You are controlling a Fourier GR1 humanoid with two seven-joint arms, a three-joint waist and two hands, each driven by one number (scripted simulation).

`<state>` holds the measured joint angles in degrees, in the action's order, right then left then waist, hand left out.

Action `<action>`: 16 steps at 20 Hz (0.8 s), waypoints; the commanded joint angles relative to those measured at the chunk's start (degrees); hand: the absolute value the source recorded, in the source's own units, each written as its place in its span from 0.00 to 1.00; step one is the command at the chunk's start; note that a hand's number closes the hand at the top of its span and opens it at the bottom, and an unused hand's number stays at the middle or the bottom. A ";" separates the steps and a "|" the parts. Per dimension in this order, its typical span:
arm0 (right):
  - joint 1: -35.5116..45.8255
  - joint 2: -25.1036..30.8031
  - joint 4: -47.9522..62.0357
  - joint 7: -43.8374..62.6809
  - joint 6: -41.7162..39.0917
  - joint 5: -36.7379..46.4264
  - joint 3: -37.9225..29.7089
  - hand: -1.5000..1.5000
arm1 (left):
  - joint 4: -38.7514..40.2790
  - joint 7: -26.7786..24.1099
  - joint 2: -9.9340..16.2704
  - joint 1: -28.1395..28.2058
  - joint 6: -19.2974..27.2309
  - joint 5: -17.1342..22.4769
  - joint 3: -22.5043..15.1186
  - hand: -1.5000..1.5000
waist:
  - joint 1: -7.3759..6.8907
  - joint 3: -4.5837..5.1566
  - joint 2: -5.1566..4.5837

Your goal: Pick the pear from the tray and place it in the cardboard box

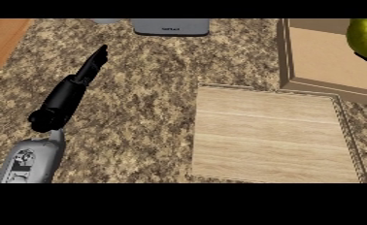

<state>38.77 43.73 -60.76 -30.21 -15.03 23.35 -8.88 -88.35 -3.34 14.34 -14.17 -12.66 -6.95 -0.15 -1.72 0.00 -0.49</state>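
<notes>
Nearest the lower edge, the left forearm point(32, 158) comes in at the view's left, grey at the wrist and ending in the black left hand point(72, 90). Its fingers are straight and together, pointing up and away over the speckled desk point(143, 98); it holds nothing and touches none of the task's things, so it looks to be resting.

To its right lies the wooden tray point(269, 139), a pale plank-grained slab with a low rim. Its top shows bare (no fruit on it that can be seen).

Beyond the tray, just past its far edge, stands the cardboard box point(315, 56), brown, open at the top, with its near and left walls in plain sight. At the box's right side, cut off by the edge of the view, is the pear point(358, 37), a yellow-green curve over the box's inner floor. Whether it rests on that floor or is carried above it cannot be told. The right hand shows only as a black sliver just under the pear.

Farthest off, along the desk's back edge, sits a grey flat appliance point(171, 26), well apart from the box.

As a judgement: the pick from the tray is done and the placing step is in hand or just finished. If the pear is carried, the next move calls for lowering it to the box floor and letting go inside the walls; if it already rests there, only a clear withdrawal remains.
</notes>
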 commanded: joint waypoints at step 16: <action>13.53 6.26 39.05 -14.50 -1.16 25.87 16.80 1.00 | 2.48 -0.29 -2.22 -4.56 0.11 -1.07 -1.30 0.50 | -3.19 -0.23 -1.63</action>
<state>51.57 50.49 -27.31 -42.84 -17.22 45.04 4.99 -86.47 -3.78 12.53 -17.45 -12.87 -8.00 -1.67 -4.67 -0.17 -1.90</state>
